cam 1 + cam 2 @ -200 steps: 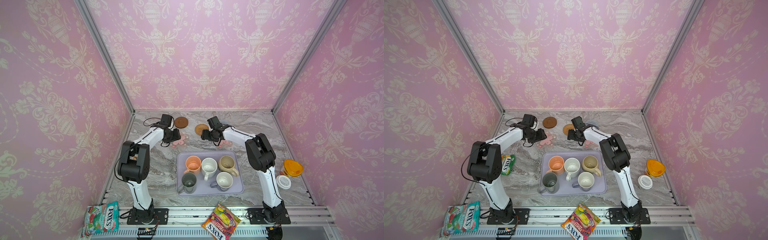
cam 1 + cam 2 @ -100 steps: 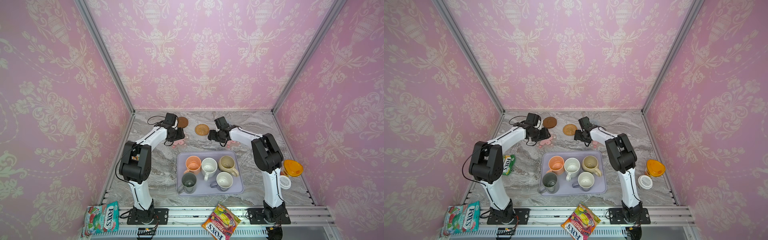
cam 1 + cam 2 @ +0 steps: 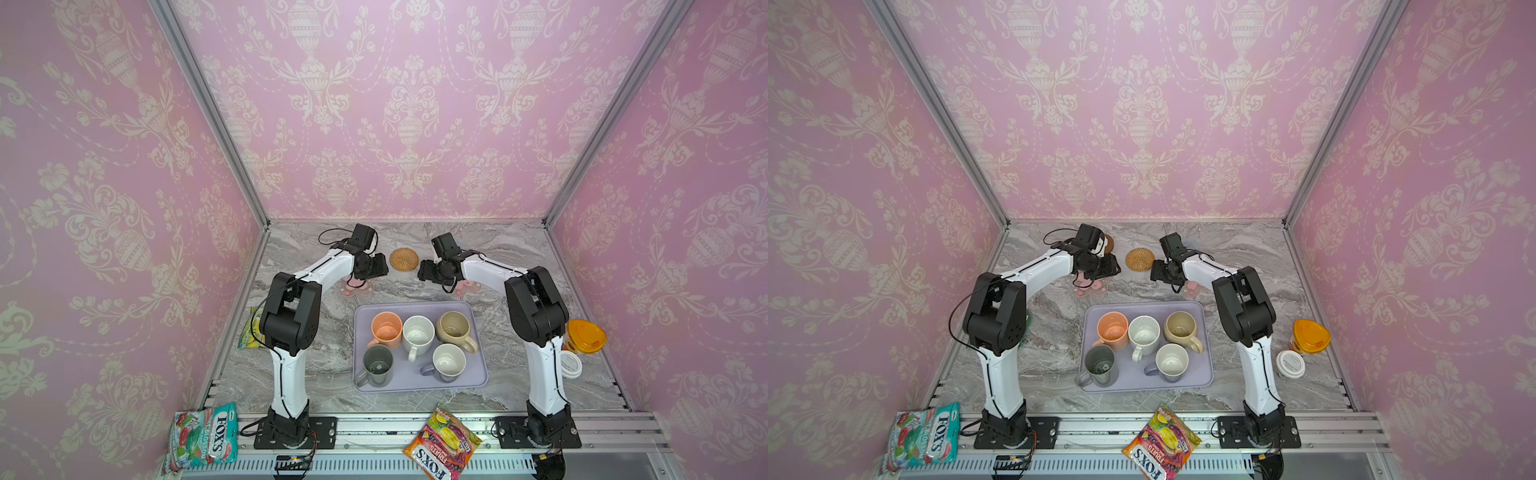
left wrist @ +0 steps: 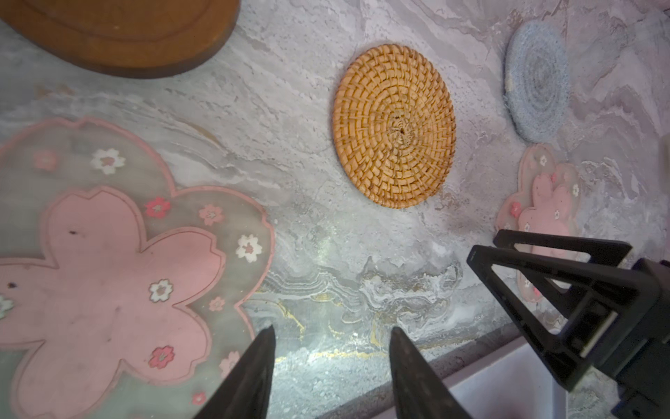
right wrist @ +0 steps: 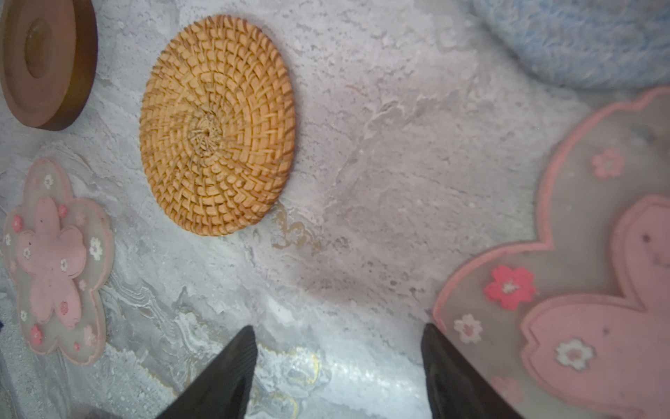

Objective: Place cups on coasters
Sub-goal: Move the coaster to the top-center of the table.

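- Five handled mugs are pictured upright on a large lavender plastic tray [image 3: 415, 385]. A peach-orange mug [image 3: 386, 330], a speckled white mug [image 3: 417, 332] and a rounded beige mug [image 3: 455, 328] are lined along its far row. A dark grey-green mug [image 3: 377, 365] and a lavender mug with a white inside [image 3: 448, 361] are set in its near row.
- All five coasters are left bare on the grey marble tabletop [image 3: 498, 249], beyond the tray's far edge.
- A woven rattan round coaster [image 3: 404, 259] is seen beyond the middle of that edge.
- Two clear coasters with pink flowers are laid nearer the tray, one [image 4: 108, 272] off its far-left corner and one [image 5: 580, 290] off its far-right corner.
- A brown wooden disc coaster [image 4: 119, 32] and a pale blue knitted round coaster [image 4: 536, 79] are placed farther back.
- The left gripper [image 4: 332, 329] is held beyond the tray's far-left corner, the right gripper [image 5: 339, 327] beyond its far-right corner. Both are shown with fingers parted and nothing between them.
- An orange-lidded container [image 3: 586, 336] is seen to the tray's right.
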Controlling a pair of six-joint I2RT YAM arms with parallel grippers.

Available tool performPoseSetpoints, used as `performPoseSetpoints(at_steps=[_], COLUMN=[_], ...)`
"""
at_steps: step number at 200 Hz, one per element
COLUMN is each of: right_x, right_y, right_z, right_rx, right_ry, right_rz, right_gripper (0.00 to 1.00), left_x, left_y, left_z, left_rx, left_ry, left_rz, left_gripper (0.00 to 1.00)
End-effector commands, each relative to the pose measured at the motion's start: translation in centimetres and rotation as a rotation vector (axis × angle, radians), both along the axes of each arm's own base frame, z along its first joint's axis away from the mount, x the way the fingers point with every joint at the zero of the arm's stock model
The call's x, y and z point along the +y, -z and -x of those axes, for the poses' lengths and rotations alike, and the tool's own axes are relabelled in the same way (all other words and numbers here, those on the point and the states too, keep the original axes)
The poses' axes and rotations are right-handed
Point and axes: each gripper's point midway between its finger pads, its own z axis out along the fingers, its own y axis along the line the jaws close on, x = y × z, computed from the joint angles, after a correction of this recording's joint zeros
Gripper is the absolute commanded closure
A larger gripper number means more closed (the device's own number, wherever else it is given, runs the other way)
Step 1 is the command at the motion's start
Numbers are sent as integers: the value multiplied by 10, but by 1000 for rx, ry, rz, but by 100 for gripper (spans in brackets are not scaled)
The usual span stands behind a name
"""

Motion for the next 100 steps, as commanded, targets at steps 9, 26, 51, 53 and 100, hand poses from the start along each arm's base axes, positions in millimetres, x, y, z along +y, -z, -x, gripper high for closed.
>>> performPoseSetpoints(at_steps=[9,26,51,53,100], right_x=[-8,-10,-19,-20,-81], right_y=[-26,-44,-67,-68,-60], right_z=[17,19,20,20,25], right_rx=[0,-39,-100,-104,-75], right_ry=[-45,-63,-78,-78,47], right_rz=[11,7,21,25,81], right_gripper=[27,27,27,27,30], left_x=[-23,-33,-49,-50,-83], left_y=[-6,-7,-8,-8,-9], left_z=[-18,-24,-35,-35,-48], left_rx=[-24,-38,-70,-72,-109], left_ry=[3,11,26,28,79], left_rz=[80,113,165,167,193], left_gripper=[49,51,53,54,58])
